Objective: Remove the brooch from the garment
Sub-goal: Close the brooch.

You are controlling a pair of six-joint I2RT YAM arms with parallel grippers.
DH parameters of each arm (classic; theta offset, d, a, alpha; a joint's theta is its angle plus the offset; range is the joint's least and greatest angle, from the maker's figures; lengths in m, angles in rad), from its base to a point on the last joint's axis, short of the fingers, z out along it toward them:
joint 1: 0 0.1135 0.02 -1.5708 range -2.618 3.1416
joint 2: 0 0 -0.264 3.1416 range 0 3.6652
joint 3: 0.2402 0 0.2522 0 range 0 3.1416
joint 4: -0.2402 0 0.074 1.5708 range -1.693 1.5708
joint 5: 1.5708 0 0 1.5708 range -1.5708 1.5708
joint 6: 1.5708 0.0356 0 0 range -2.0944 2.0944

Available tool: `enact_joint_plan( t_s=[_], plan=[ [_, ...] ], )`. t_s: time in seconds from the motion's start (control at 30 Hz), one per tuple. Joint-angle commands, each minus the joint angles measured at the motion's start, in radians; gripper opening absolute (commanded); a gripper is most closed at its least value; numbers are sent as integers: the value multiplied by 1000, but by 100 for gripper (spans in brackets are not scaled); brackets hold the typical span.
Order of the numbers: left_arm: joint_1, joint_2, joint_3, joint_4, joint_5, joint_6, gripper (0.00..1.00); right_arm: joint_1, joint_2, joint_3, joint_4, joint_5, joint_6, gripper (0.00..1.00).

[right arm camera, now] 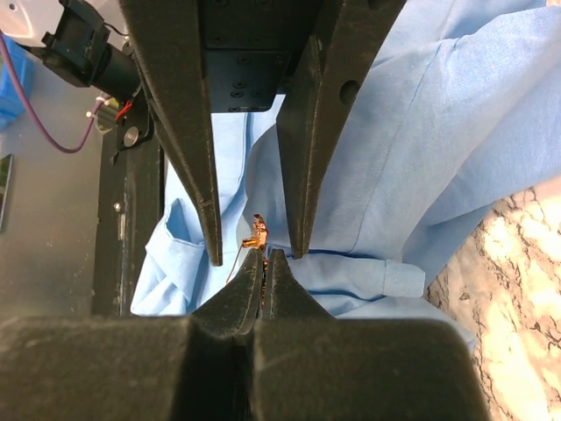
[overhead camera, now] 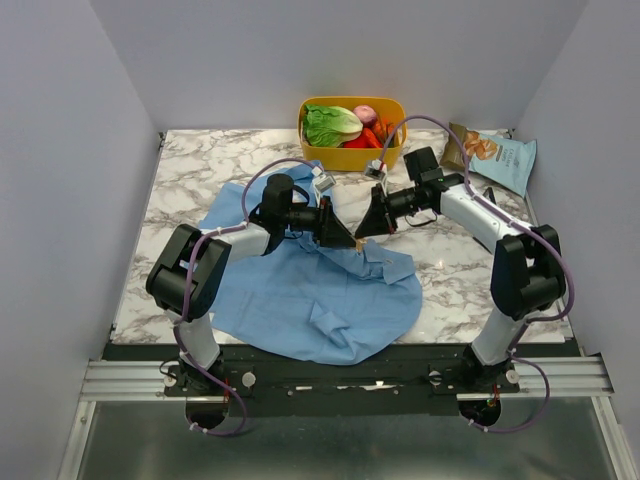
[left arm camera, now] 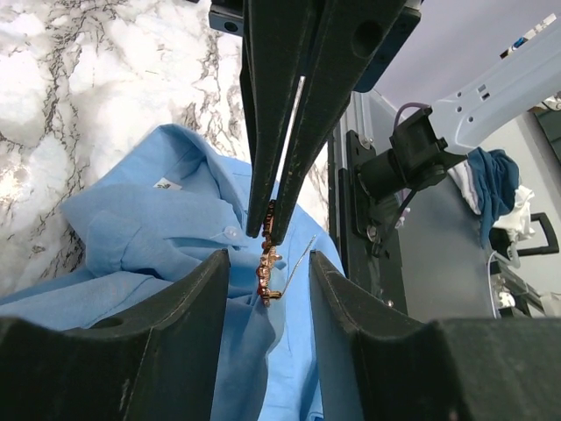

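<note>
Item: brooch (left arm camera: 266, 263), just above the shirt (overhead camera: 300, 300) by its collar, pinched in the clenched right gripper (right arm camera: 265, 256). Left gripper (left arm camera: 268, 256): jaws apart, straddling it, gripping nothing. Handling: draw out slowly along the pin; whether it has cleared the cloth, I can't tell.

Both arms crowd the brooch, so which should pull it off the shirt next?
Right. The right end effector is shut on the brooch; the left end effector stands open around it, holding nothing.
</note>
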Motion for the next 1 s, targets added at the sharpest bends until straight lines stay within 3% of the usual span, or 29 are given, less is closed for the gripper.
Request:
enact_joint_plan(
  t_s=[0.0,0.37,0.67,0.8,0.97],
  plan=[
    [-5,-9,0,42,23,1,50,0,28,42,12,-49,51,0],
    [-15,-60,-12,-42,-18,128,52,-3,57,59,12,-112,94,0],
    [-15,-92,-46,19,-15,110,55,-17,80,65,12,-119,111,0],
    [-18,-91,-52,39,19,107,53,-24,88,70,12,-147,126,0],
    [-29,-103,-46,-48,2,201,50,-35,100,73,12,-175,137,0]
  ],
)
